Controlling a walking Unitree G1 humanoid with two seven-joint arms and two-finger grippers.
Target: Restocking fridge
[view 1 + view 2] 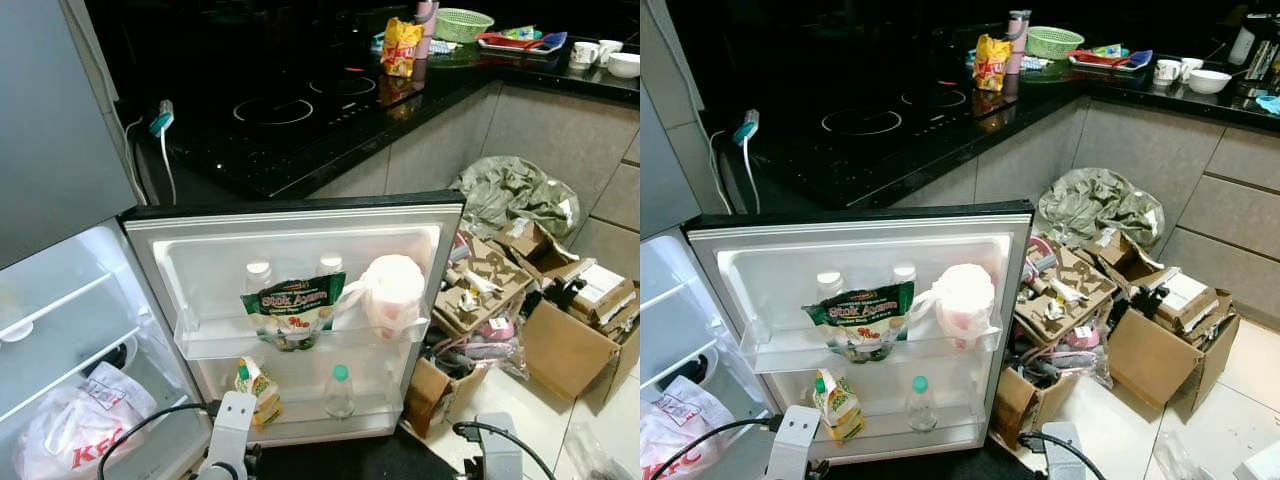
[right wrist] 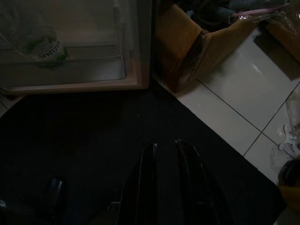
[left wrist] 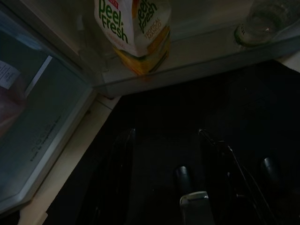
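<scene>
The fridge door (image 1: 290, 216) stands wide open in front of me. Its upper shelf holds two white-capped bottles, a green Stok Ayam pouch (image 1: 292, 310) and a pink-and-white plastic bag (image 1: 392, 292). On the lower shelf stand a Peel Fresh juice carton (image 1: 258, 390) and a clear bottle with a green cap (image 1: 339, 392). My left gripper (image 3: 166, 180) hangs open over the black mat (image 3: 187, 103), just short of the carton (image 3: 133, 33). My right gripper (image 2: 164, 187) is slightly open and empty, low over the mat near the door's outer corner and the bottle (image 2: 44, 47).
Inside the fridge, at the lower left, lies a white KFC bag (image 1: 75, 425) under glass shelves. Cardboard boxes (image 1: 560, 345) and a crumpled green bag (image 1: 510, 190) crowd the tiled floor on the right. Behind the door runs a black counter with a cooktop (image 1: 290, 110) and a yellow snack bag (image 1: 401, 47).
</scene>
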